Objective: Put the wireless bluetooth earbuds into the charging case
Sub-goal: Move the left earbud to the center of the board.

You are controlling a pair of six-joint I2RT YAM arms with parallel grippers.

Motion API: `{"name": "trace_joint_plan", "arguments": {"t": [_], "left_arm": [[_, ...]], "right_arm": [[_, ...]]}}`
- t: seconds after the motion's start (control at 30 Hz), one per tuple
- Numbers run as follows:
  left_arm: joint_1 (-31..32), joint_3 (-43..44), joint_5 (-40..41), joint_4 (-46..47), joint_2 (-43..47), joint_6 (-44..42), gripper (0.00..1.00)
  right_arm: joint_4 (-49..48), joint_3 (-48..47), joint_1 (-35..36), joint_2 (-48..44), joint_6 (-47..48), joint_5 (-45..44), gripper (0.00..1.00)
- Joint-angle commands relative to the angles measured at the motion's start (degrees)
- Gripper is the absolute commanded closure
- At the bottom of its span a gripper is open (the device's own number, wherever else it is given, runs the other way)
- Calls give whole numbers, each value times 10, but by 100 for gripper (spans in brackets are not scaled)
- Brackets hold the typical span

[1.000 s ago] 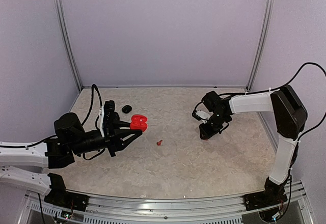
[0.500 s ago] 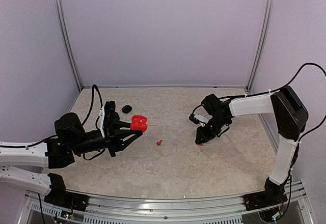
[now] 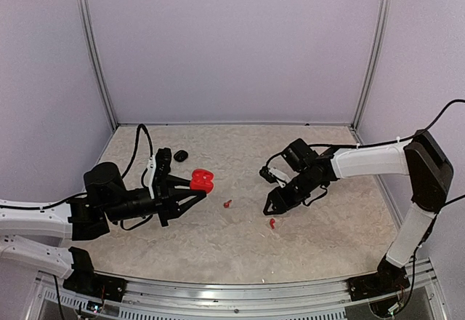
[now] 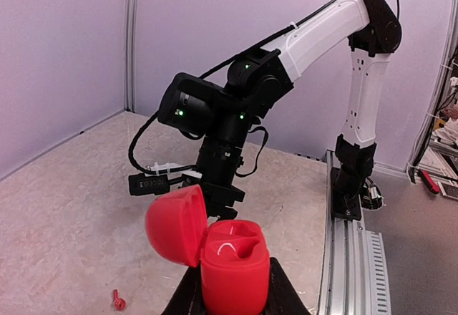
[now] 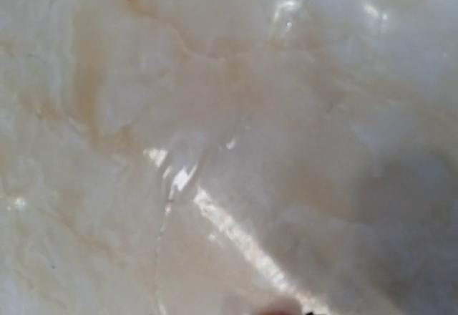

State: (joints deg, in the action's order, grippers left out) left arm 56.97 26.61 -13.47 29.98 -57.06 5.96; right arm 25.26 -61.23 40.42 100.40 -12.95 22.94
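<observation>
Left jaws grip an open red pebble-shaped plastic charging case [image 4: 232, 265], apparently empty. Two tiny red plastic earbuds [image 3: 227, 204] [image 3: 272, 223] lie near the centre of the bench [image 3: 218, 254]; right jaws hover nearby, opening unclear.

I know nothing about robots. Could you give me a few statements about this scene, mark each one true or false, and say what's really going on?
1. The left hand holds a red case with its lid open. True.
2. Both red earbuds sit inside the red case. False: one earbud and a second earbud lie on the table.
3. A black case lies on the table beyond the left hand. True.
4. The right hand grips the black case. False: it hovers by the second earbud, far from that case.
</observation>
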Motion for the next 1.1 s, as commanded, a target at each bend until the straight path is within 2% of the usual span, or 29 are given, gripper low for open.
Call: {"name": "trace_joint_plan", "arguments": {"t": [0.0, 0.1, 0.2, 0.53, 0.83, 1.07], "left_arm": [[0, 16, -2, -9, 1, -2, 100], [-1, 16, 0, -12, 1, 0, 100], [0, 18, -1, -15, -2, 0, 100], [4, 17, 5, -10, -5, 0, 100], [20, 16, 28, -27, 10, -21, 100], [36, 19, 44, -37, 5, -33, 100]], "right_arm": [[1, 24, -2, -31, 3, -10, 56], [-1, 43, -2, -41, 7, -7, 60], [-7, 56, -2, -44, 6, -8, 60], [38, -12, 4, 4, 21, -18, 62], [94, -50, 31, 42, 30, -89, 64], [120, -78, 48, 70, 36, -104, 67]]}}
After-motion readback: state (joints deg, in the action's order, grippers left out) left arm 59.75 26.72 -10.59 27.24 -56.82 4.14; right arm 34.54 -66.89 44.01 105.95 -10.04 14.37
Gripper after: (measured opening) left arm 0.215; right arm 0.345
